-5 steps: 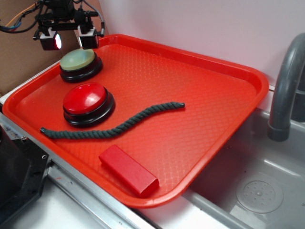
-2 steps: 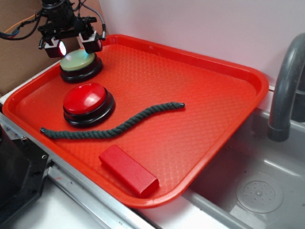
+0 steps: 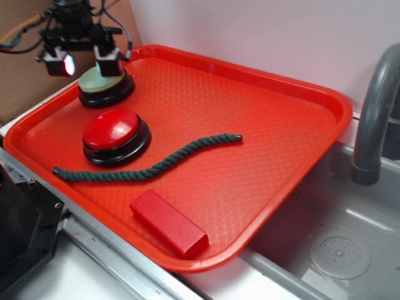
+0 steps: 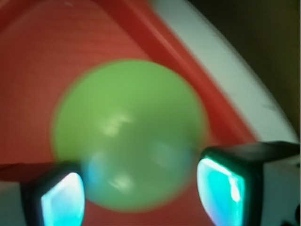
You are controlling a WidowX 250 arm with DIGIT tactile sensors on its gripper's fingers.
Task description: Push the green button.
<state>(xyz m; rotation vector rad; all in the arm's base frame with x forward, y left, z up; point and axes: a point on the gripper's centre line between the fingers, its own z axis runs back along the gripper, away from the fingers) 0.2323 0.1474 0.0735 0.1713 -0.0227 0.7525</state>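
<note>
Pincer [image 3: 82,61] hangs spread wide at the far left corner of the red tray [image 3: 300,94], holding nothing, one finger over the back edge of the green button [image 3: 100,79] and the other out past its left side. From the wrist view the green dome [image 4: 129,134] fills the gap between the two glowing fingertips [image 4: 221,186], blurred. Whether a finger actually presses the dome I cannot tell from where I stand; it looks close, maybe touching. I'd judge the reach done and the push itself either under way or just ahead. Nearer me sits the red button [image 3: 112,129], then a dark rope [image 3: 156,165] and a red block [image 3: 167,223], all untouched, with a grey tap [image 3: 375,106] and a sink [image 3: 337,250] off to the right.
</note>
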